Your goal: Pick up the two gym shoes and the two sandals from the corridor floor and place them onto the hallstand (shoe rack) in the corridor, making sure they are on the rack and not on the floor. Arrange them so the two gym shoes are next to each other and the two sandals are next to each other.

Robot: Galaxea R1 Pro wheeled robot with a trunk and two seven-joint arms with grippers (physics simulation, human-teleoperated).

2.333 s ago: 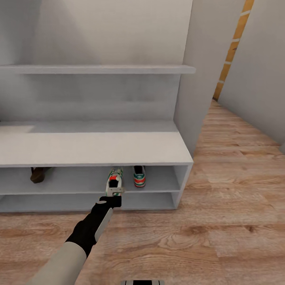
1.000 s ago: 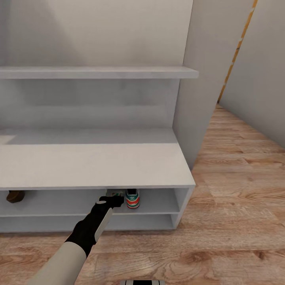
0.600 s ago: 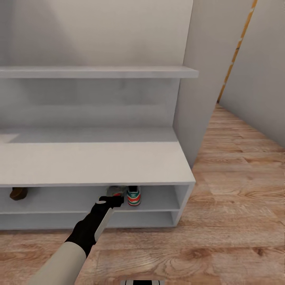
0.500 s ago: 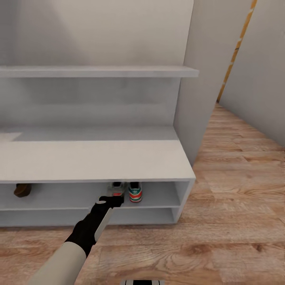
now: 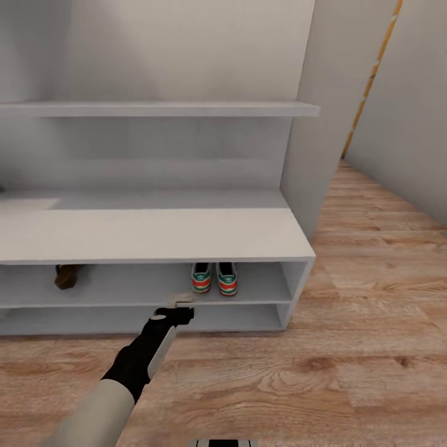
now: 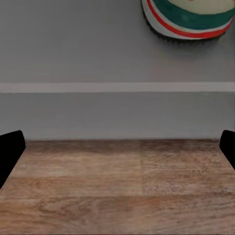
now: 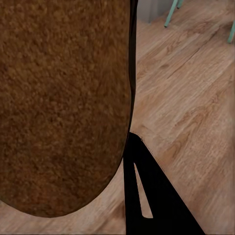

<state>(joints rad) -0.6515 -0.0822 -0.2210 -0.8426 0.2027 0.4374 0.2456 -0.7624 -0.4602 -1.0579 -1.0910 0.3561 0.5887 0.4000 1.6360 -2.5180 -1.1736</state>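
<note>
Left jaws [image 5: 181, 300] withdrawn, spread | gym shoes [image 5: 214, 277] paired on hallstand [image 5: 149, 236] shelf beyond

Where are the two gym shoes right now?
In the head view, the two gym shoes stand together on the hallstand's upper shelf, toward its right end, just beyond the left gripper.

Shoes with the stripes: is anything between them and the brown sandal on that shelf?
No. In the head view, just bare white shelf lies between the gym shoes and the brown sandal.

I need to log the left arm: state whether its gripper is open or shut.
Open. In the left wrist view the black fingertips sit at opposite edges with bare floor between; the left gripper is empty.
</note>
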